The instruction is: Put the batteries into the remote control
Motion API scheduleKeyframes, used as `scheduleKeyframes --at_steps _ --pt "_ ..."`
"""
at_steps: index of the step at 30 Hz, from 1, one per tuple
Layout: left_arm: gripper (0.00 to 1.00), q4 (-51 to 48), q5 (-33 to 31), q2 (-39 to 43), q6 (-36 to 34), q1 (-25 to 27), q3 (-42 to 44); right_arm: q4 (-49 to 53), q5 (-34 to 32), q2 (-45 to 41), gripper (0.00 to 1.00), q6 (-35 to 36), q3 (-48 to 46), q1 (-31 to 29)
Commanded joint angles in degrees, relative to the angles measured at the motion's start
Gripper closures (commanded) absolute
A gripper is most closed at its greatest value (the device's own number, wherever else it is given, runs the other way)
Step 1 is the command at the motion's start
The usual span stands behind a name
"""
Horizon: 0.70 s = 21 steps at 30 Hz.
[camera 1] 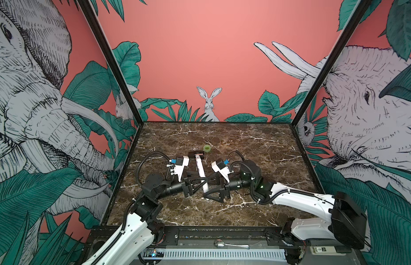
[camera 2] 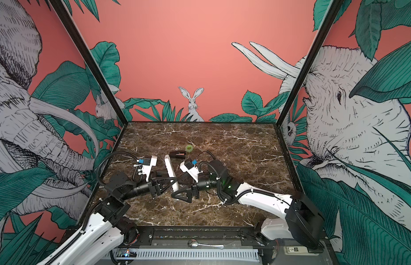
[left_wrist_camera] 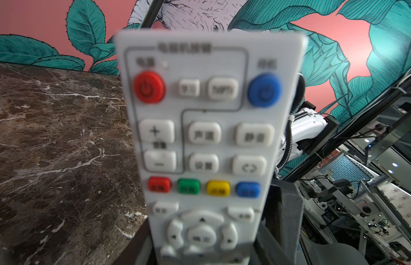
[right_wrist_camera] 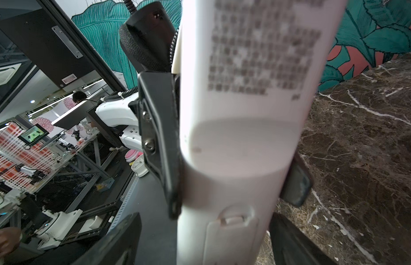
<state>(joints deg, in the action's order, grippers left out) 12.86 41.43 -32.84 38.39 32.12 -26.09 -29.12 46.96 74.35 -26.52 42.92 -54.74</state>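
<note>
Left arm: it rises from the near-left corner, bends at the elbow, and its forearm runs level toward the centre of the marble tabletop. The left gripper is clamped across the width of the remote control, about midway along its length. In the right wrist view its black fingers press against both long edges of the remote control.

Right arm: it comes from the near-right corner, with the forearm reaching across high over the table, so the two grippers face each other. The right gripper is spread wide and straddles the remote's near end. In the right wrist view there is a clear gap on one side between the pads and the casing. It has hold of nothing.

Remote control: in both top views it slants between the grippers, with its far end toward the black wedge-shaped object and the green tape roll. The button face is turned to the left wrist camera, red and blue power buttons uppermost in that view. The plain back faces the right wrist camera, with the battery cover seated in place. The near end is clear of the table.
</note>
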Motion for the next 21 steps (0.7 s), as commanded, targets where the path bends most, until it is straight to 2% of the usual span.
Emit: scheduleKeyframes --at_steps 1,9,16,21 --pt "0.93 -4.50 -3.78 0.32 -3.37 0.14 -3.40 3.11 -2.66 -2.15 0.08 3.45 1.60 0.11" --pt "0.93 -21.32 -13.00 -2.86 -9.62 0.02 -9.82 15.68 -12.89 -7.73 0.05 9.68 0.54 2.17" --pt "0.90 -32.30 -23.20 -7.03 -12.58 0.05 -13.44 22.97 -31.63 -16.43 0.03 13.69 -2.86 2.97" --pt "0.91 -40.80 -29.40 -12.61 -13.52 0.06 -16.77 26.92 -41.98 -20.42 0.04 14.44 -4.69 2.90"
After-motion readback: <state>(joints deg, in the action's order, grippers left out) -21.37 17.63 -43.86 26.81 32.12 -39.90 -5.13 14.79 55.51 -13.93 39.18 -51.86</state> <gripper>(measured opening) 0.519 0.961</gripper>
